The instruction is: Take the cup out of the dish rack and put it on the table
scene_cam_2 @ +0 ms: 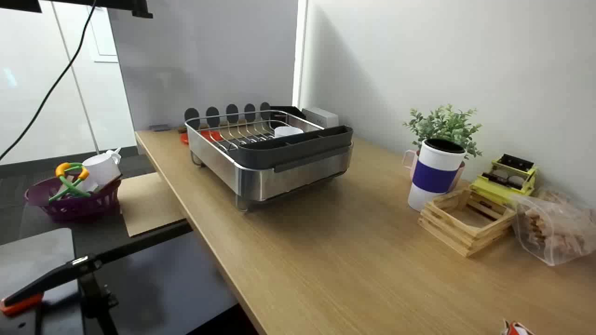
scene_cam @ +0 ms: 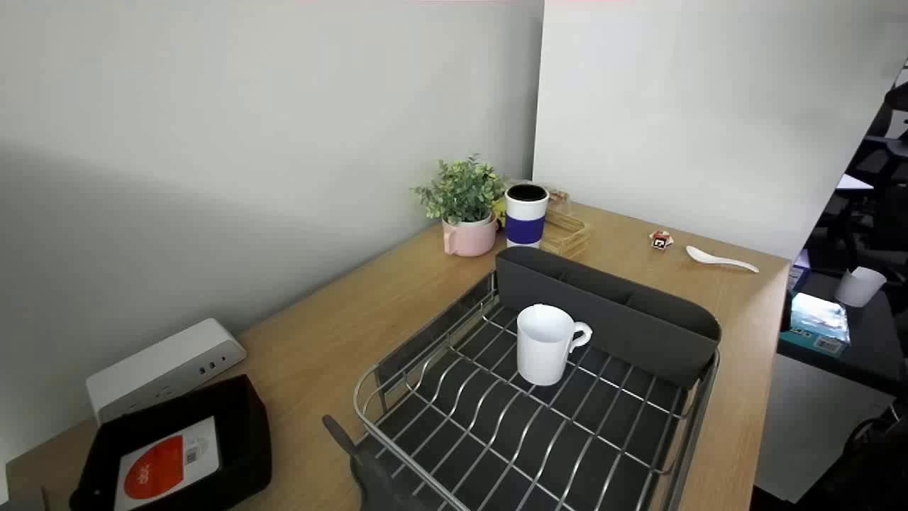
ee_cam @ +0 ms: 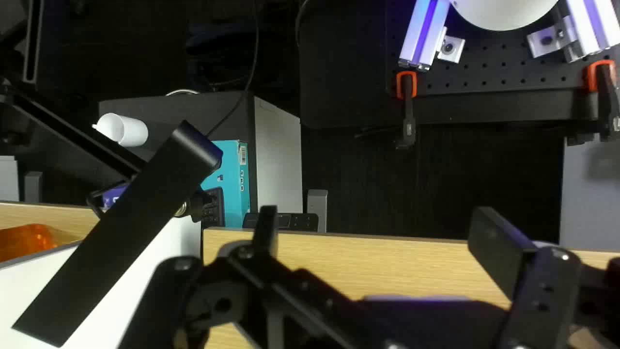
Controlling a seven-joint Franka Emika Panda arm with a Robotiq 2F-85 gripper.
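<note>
Mug of plain white ceramic (scene_cam: pixel 540 351) stands mouth up in the large dark grey wire dish rack (scene_cam: pixel 539 434), beside its dark grey three-part caddy (scene_cam: pixel 628 332), loop handle towards the free edge of the light-brown wooden table (scene_cam_2: pixel 326 251). In the wrist view the black gripper (ee_cam: pixel 375 224) has its fingers wide apart, holding nothing, with a table edge beyond. I judge the task at its start, the reach not yet made. Next the gripper should come over the rack, lower around the mug clear of the caddy, grip, lift past the rim, and set it upright by the free edge, short of the white curved spoon (scene_cam: pixel 709 258) at its corner.
</note>
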